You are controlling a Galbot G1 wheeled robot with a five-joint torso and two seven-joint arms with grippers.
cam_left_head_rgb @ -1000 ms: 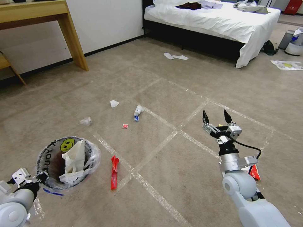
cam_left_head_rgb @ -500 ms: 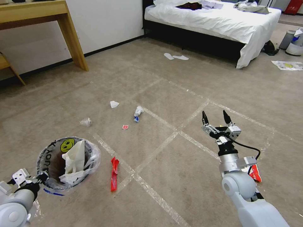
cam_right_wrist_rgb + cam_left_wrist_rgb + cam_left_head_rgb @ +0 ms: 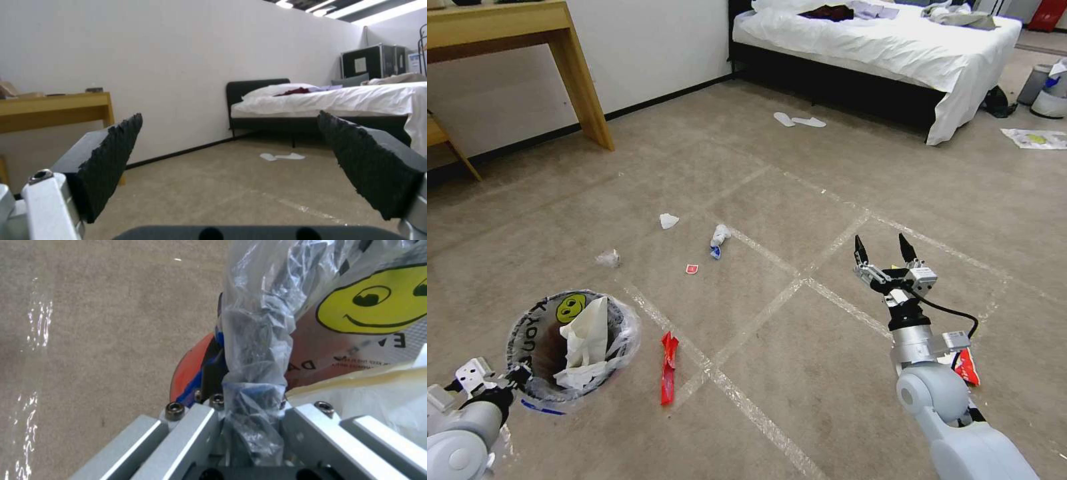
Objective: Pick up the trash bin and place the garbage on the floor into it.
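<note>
The trash bin (image 3: 620, 337), black-rimmed with a yellow smiley and a clear liner, hangs at the lower left with white paper inside. My left gripper (image 3: 517, 375) is shut on its rim and liner, which the left wrist view shows close up with the gripper (image 3: 249, 400) clamped on the trash bin (image 3: 186, 373). The garbage lies on the floor (image 3: 800, 373): a long red wrapper (image 3: 668, 367), a small red packet (image 3: 692, 269), a white-and-blue wad (image 3: 718, 239), a white tissue (image 3: 668, 221), a clear crumpled scrap (image 3: 608, 257). My right gripper (image 3: 882, 248) (image 3: 229, 140) hovers open, nothing in it.
Another red wrapper (image 3: 966, 367) lies beside my right arm. A wooden table leg (image 3: 584, 87) stands at the back left, a bed (image 3: 894, 47) at the back, white slippers (image 3: 798, 121) before it. A grey bin (image 3: 1034, 83) and a printed sheet (image 3: 1037, 138) are at the far right.
Almost nothing differs. The bin in my left gripper has turned a touch, and my right gripper has stayed in place and open.
</note>
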